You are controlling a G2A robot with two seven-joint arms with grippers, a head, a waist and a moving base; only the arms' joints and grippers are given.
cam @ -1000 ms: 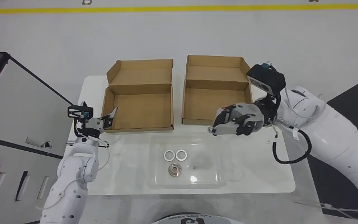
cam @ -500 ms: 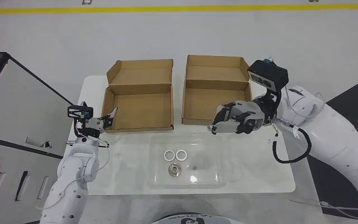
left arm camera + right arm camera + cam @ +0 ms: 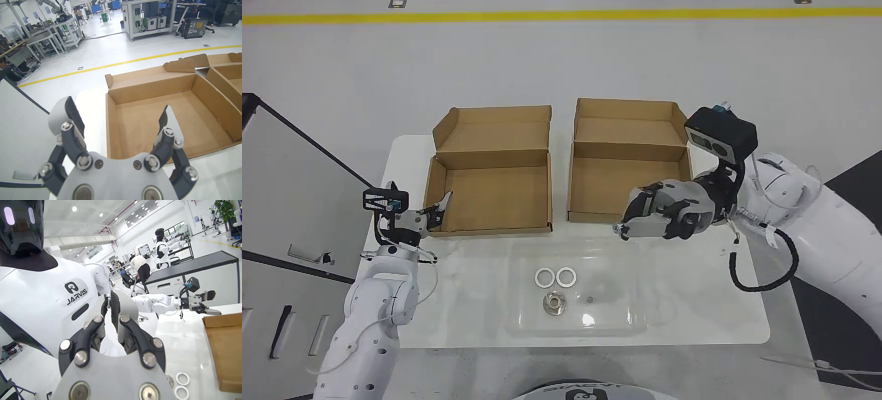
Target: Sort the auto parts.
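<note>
Your right gripper hangs over the table, just in front of the near edge of the right box, between that box and a clear tray. Its jaws are drawn almost together and pinch a thin metal piece, ridged like a spring or a screw; you cannot tell which.

Your left gripper sits at the near left corner of the left box. Its jaws are spread wide and hold nothing. The floor of that box is bare cardboard.

The other parts lie in the tray near the table's front edge. Two white rings lie side by side, close together. A round metal disc lies just in front of them. A tiny dark bit lies near the disc, on its right.

The two boxes stand open side by side at the back of the table, flaps up.
</note>
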